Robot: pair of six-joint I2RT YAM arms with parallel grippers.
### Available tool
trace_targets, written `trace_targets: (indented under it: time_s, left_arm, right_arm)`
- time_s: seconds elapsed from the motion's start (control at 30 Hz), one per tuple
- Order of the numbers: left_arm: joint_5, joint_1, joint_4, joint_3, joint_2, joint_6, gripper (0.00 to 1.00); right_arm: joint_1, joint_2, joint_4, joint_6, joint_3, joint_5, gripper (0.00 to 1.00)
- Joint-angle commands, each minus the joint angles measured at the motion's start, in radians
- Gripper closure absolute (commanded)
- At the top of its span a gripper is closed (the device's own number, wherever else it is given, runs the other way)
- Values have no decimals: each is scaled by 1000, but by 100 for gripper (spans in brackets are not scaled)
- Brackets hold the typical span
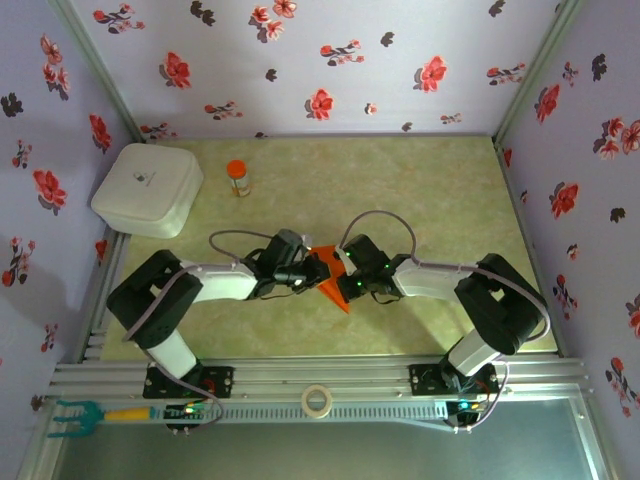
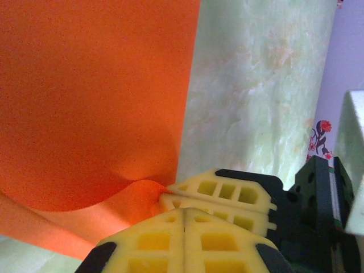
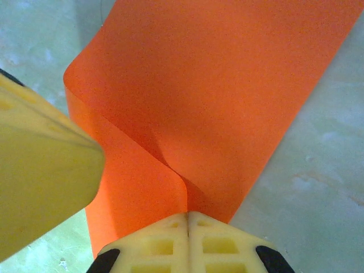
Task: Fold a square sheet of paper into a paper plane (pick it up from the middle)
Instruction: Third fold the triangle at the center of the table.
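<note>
Green tabletop [image 1: 420,190] bears one orange sheet [image 3: 216,85], clamped by right pincer [image 3: 187,215].

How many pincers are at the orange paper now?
2. The left pincer is shut at the left side of the paper; the right pincer is shut on its right side. Both meet mid-table.

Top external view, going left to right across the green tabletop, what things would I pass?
white lidded box → orange-capped bottle → left gripper → square sheet of paper → right gripper
</note>
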Motion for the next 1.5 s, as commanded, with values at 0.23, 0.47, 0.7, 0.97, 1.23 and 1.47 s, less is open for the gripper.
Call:
trace_targets:
  time_s: [0.23, 0.47, 0.7, 0.97, 1.23, 1.47]
  left_arm:
    - [3, -8, 59, -30, 51, -34, 100]
    - [1, -8, 35, -40, 80, -19, 100]
    - [-1, -8, 13, -46, 104, -6, 100]
    - [-7, -8, -11, -39, 124, 11, 100]
    - [-10, -9, -21, -38, 119, 19, 100]
    - [-16, -8, -23, -41, 108, 22, 100]
  right_arm:
    - [-6, 22, -10, 21, 7, 0, 100]
    - [-6, 21, -10, 21, 9, 0, 100]
    - [-6, 20, -14, 22, 11, -1, 100]
    - [-6, -3, -33, 35, 28, -6, 92]
    - [-98, -168, -99, 213, 18, -79, 59]
    - [-92, -162, 66, 444, -49, -427, 81]
